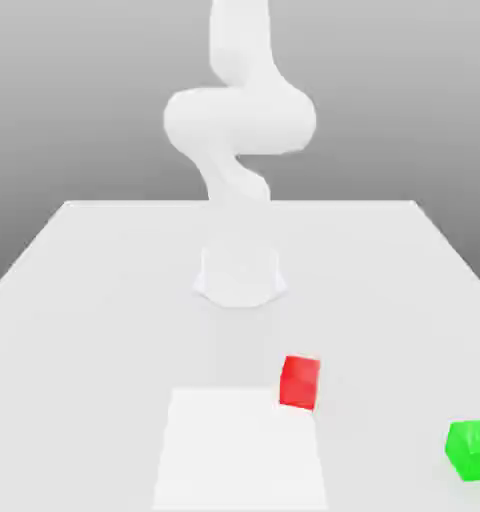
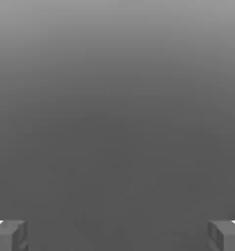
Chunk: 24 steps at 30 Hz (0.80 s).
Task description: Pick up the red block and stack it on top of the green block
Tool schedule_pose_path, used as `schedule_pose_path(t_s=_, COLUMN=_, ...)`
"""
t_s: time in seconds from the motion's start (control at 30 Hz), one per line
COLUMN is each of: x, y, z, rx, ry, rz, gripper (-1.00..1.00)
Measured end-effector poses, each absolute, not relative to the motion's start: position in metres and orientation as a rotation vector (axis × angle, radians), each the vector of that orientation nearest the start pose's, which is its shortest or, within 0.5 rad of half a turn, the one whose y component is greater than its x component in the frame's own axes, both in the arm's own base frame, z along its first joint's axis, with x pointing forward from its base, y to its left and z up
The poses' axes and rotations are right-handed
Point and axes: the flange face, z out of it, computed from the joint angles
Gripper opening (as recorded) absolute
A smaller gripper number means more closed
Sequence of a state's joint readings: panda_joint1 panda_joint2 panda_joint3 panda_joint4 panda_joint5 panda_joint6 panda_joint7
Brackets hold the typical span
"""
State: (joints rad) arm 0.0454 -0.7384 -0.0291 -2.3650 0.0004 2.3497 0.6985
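The red block [image 1: 300,382] sits on the white table [image 1: 84,300], near the front and a little to the exterior view's right of the arm's base [image 1: 240,276]. The green block [image 1: 472,450] rests further to that view's right, close to the front edge, well apart from the red one. The arm rises from its base and bends upward past the picture's top edge. In the hand view my gripper [image 2: 117,236] is open, its two grey fingertips [image 2: 9,235] standing far apart with nothing between them, against a plain grey background.
A brighter white rectangular patch [image 1: 239,450] lies flat on the table at the front, its corner beside the red block. The table's side edges run back toward the grey backdrop.
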Motion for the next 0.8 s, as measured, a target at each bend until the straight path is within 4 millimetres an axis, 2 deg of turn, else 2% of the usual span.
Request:
schedule_pose_path(t_s=0.13, x=0.408, y=0.017, z=0.562, rx=-2.762, ry=0.634, rz=-0.787, gripper=0.0)
schedule_pose_path(t_s=0.23, x=0.417, y=0.033, z=0.487, rx=-2.888, ry=0.398, rz=-0.655, gripper=0.0)
schedule_pose_path(t_s=0.3, x=0.416, y=0.045, z=0.437, rx=-2.957, ry=0.225, rz=-0.56, gripper=0.0)
schedule_pose_path(t_s=0.43, x=0.392, y=0.068, z=0.336, rx=-3.052, ry=-0.174, rz=-0.345, gripper=0.0)
schedule_pose_path(t_s=0.57, x=0.338, y=0.084, z=0.237, rx=-3.061, ry=-0.651, rz=-0.086, gripper=0.0)
schedule_pose_path(t_s=0.63, x=0.323, y=0.086, z=0.212, rx=-3.043, ry=-0.767, rz=-0.024, gripper=0.0)
schedule_pose_path(t_s=0.8, x=0.321, y=0.088, z=0.18, rx=-3.032, ry=-0.811, rz=-0.007, gripper=0.0)
